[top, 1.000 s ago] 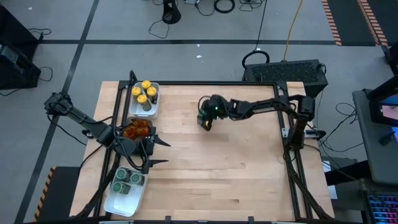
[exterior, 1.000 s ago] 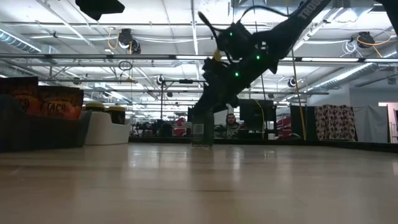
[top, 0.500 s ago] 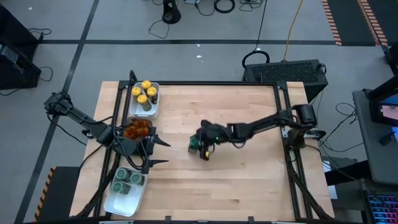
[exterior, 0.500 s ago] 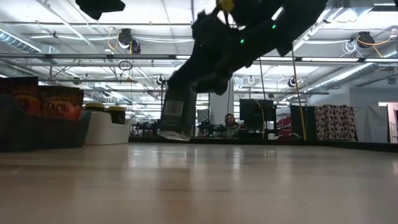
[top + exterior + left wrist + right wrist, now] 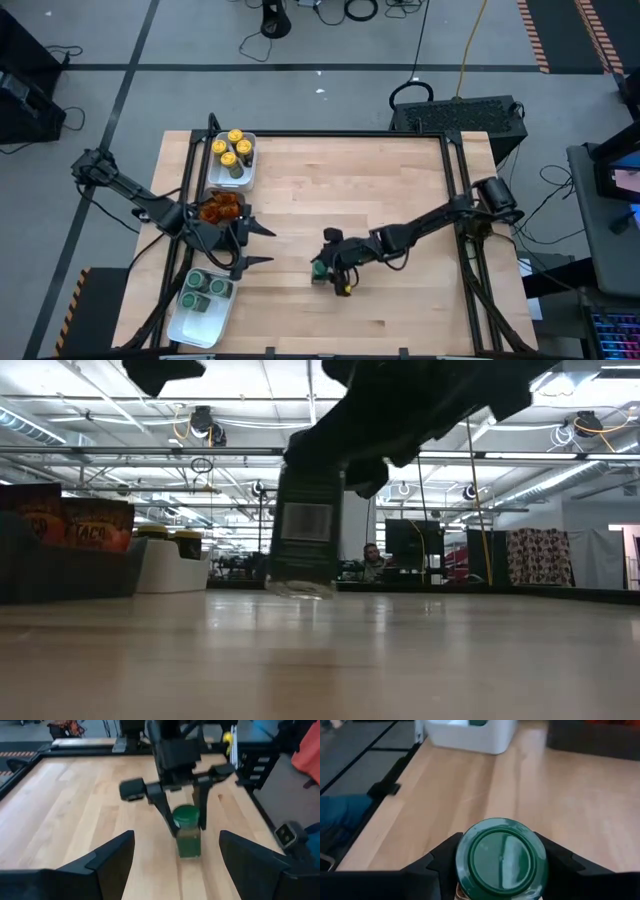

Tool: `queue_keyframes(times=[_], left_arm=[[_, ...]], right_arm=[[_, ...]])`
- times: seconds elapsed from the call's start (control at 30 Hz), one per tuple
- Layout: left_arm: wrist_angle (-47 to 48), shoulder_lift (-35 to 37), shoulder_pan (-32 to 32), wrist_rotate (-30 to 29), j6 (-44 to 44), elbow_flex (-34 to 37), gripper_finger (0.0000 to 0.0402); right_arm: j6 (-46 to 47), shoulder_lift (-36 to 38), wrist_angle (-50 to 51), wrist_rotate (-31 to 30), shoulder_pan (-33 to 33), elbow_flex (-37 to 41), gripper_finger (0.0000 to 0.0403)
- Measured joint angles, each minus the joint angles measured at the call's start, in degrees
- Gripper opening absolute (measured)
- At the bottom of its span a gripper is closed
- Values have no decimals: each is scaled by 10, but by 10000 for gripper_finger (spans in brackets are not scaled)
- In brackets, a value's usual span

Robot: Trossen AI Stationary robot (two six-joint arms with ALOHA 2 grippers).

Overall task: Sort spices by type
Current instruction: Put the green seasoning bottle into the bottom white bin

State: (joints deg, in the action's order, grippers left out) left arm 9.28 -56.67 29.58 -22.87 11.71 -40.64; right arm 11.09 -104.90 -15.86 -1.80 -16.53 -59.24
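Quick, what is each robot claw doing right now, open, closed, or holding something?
Left gripper: open, holding nothing.
Right gripper: closed on a small green-lidded spice jar.

A pale wooden table (image 5: 380,190) fills the middle. Along its left edge sit a white tray (image 5: 248,170), a dark grey tray (image 5: 207,197) and another white tray (image 5: 200,325). Cables (image 5: 350,10) trail across the grey floor (image 5: 100,40) beyond.
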Motion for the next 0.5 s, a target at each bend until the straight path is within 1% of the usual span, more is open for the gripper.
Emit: queue_keyframes(times=[0.23,0.5], left_arm=[[-86,-40,0,4,0,0,295],[-126,-101,0,16,17,0,295]], right_arm=[[2,0,46,-2,-47,0,192],[-10,0,50,-2,-65,0,193]])
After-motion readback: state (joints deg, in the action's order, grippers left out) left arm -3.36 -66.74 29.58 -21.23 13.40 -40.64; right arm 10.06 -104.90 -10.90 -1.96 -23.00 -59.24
